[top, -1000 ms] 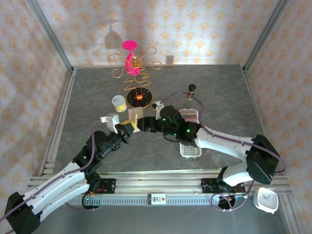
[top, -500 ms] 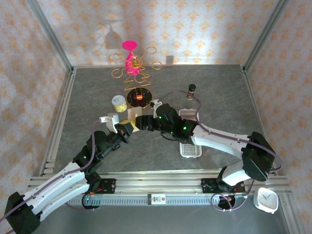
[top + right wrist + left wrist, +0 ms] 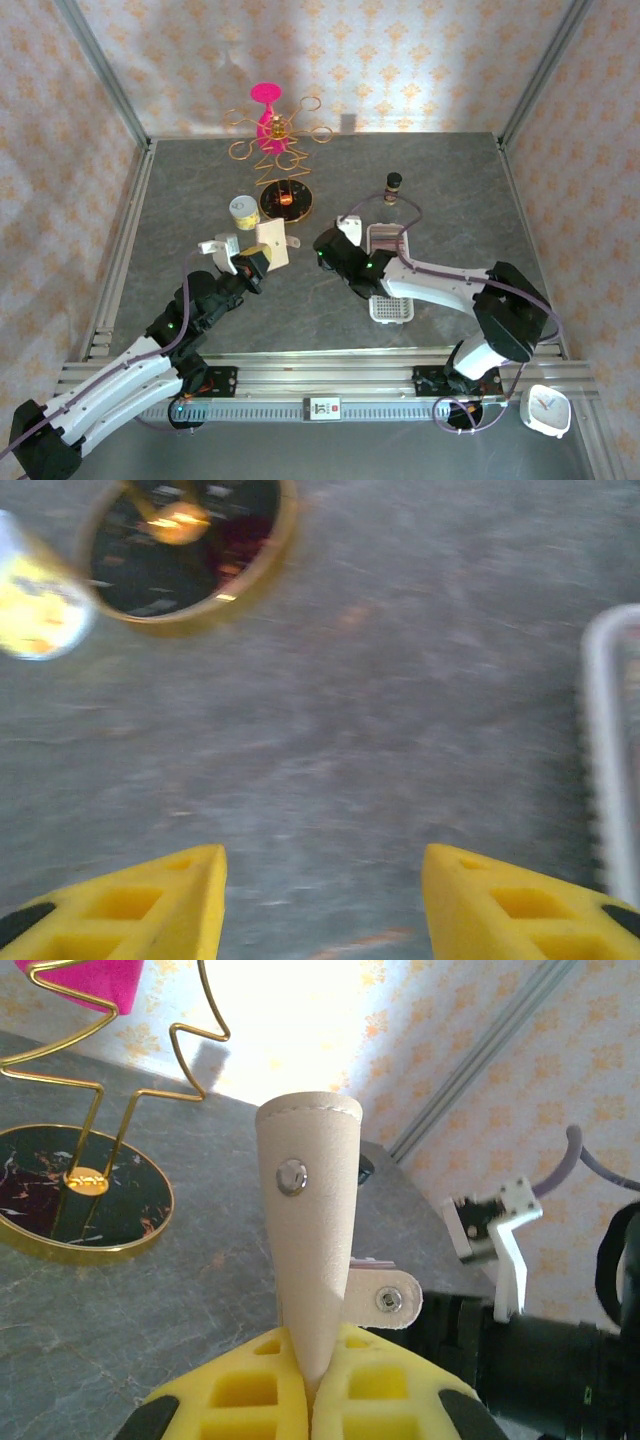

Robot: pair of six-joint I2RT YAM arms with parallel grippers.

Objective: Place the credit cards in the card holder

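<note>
The beige card holder [image 3: 305, 1230] stands upright, pinched at its lower end between the yellow fingers of my shut left gripper [image 3: 312, 1335]. Its snap tab [image 3: 385, 1300] sticks out to the right. From above, the card holder [image 3: 273, 245] sits left of centre, with my left gripper [image 3: 255, 262] below it. My right gripper [image 3: 322, 855] is open over bare table with nothing between its fingers. From above, the right gripper [image 3: 322, 243] is a short way right of the holder and apart from it. Pinkish stripes at the tray's far end [image 3: 385, 238] look like the credit cards, too small to tell apart.
A long white perforated tray [image 3: 390, 305] lies under my right forearm; its rim [image 3: 605, 770] shows at the right. A gold wire stand on a black round base [image 3: 285, 200] and a white-lidded jar [image 3: 242, 210] stand behind the holder. A small dark bottle [image 3: 394, 182] is further back.
My right gripper has drawn back to the right, away from the card holder, which now shows in full. The left gripper still holds the holder in about the same place.
</note>
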